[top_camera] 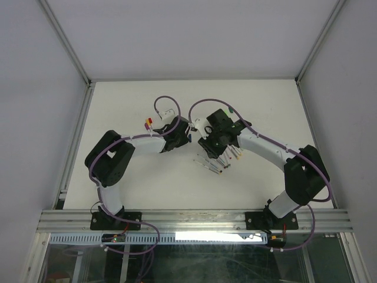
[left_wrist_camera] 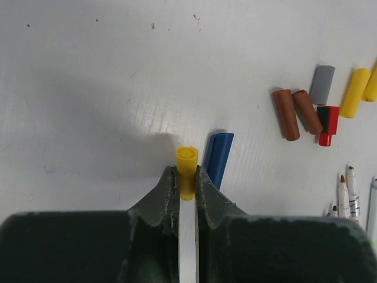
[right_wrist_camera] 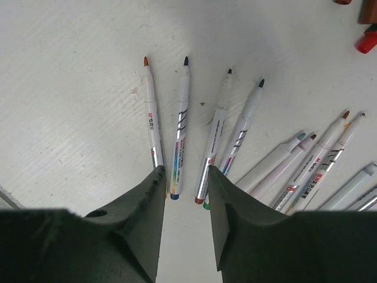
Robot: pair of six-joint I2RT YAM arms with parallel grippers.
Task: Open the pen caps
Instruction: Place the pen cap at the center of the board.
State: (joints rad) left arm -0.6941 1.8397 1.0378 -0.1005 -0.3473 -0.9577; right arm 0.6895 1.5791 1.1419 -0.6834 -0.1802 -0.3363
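Pen caps (left_wrist_camera: 307,111) lie loose on the surface (left_wrist_camera: 88,88), right of my left end effector (left_wrist_camera: 187,175), which is clamped on a yellow pen (left_wrist_camera: 187,158) cap. My right end effector (right_wrist_camera: 187,177) hangs jaws apart and empty over uncapped pens (right_wrist_camera: 179,127).

The pens (right_wrist_camera: 152,112) at mid-frame carry small red marks and dark print along their barrels — all too small to read.
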